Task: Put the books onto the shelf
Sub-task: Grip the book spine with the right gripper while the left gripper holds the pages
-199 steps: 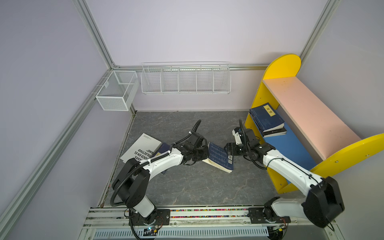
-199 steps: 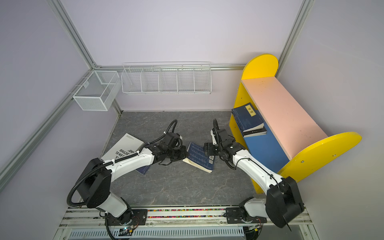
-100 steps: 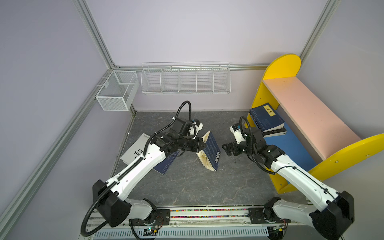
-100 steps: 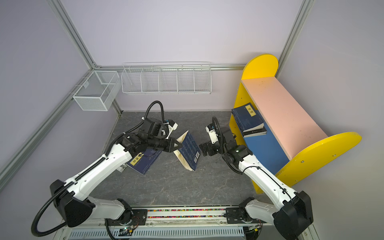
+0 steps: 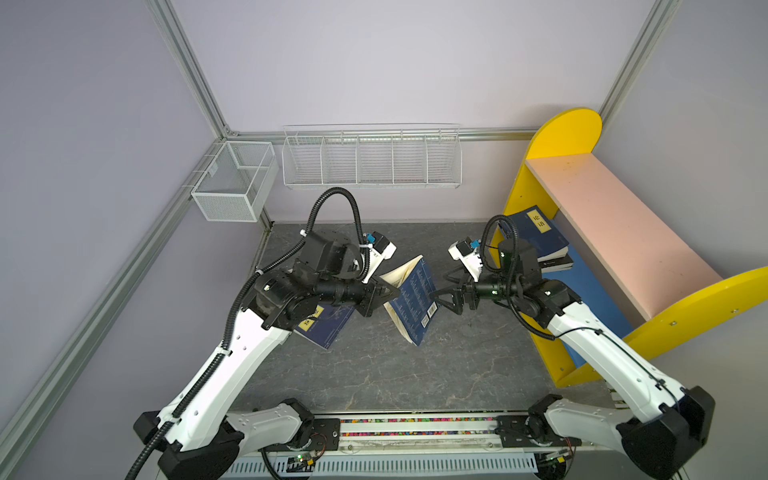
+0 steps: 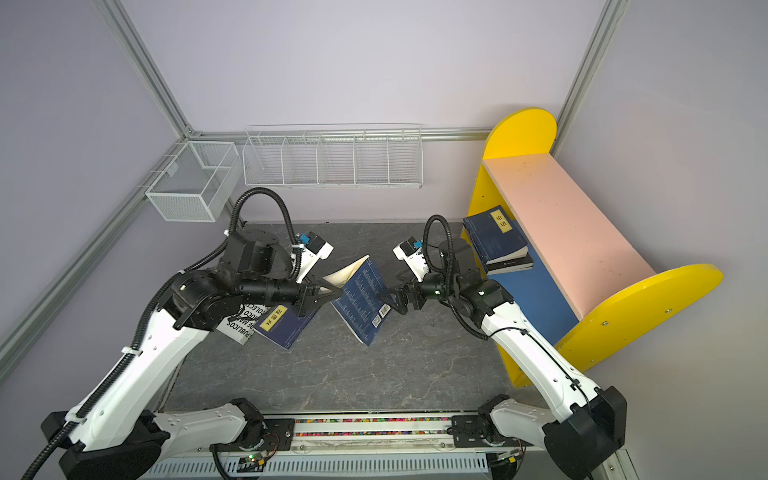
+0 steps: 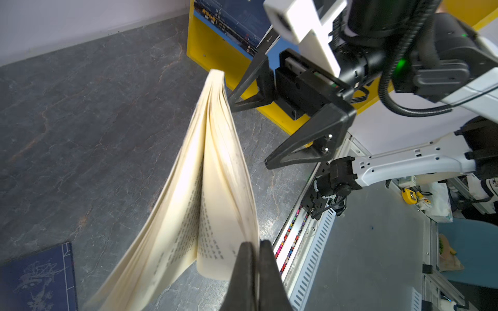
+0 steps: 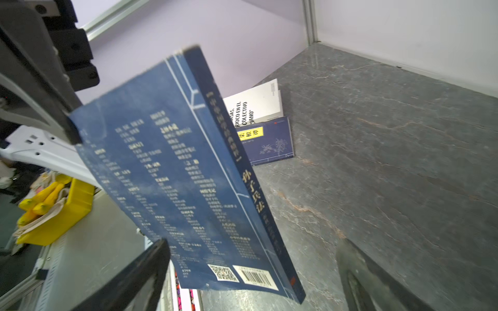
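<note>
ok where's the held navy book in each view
In a top view: held navy book, centre, between the arms.
In a top view: centre again, between the arms.
Left wrist: its fanned cream pages, close up.
Right wrist: its barcode back cover, close up.
Shared landmark: navy book lying on the floor.

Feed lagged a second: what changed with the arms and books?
The left gripper, shut on the book, tipped it up on edge, pages fanning. The right gripper opened wide at its spine. The shelved books, the navy floor book and the white book stayed put.
</note>
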Motion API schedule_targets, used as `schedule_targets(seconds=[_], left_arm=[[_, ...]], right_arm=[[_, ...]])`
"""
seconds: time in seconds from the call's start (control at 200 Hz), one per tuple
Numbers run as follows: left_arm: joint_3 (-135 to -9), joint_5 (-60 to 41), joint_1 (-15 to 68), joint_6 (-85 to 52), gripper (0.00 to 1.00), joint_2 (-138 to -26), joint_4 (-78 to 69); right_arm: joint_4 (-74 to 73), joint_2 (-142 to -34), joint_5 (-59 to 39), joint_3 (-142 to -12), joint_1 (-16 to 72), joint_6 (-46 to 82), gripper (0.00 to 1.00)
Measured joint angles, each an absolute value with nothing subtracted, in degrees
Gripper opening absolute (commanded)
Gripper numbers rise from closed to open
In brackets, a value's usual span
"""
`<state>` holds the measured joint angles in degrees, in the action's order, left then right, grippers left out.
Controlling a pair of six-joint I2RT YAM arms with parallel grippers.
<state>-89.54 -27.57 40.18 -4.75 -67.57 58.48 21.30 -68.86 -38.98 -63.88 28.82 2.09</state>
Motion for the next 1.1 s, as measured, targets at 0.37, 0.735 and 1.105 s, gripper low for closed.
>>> schedule_targets(seconds=[0.37, 0.735, 1.105], left_arm=[[-94.5, -29.8, 40.2, -3.3, 0.00, -65.6, 60.6], [-98.7, -26.8, 40.2, -2.1, 0.00, -67.5, 61.6], [-98.9, -20.2, 39.9, -1.7, 0.00, -69.1, 60.1]], right_arm=[[21.6, -69.1, -47.0, -63.9, 29.8, 2.2, 0.76], [21.4, -62.3, -49.6, -59.2, 32.0, 5.3, 0.38], [20.9, -58.8, -47.7, -57.9, 32.0, 9.5, 0.09]])
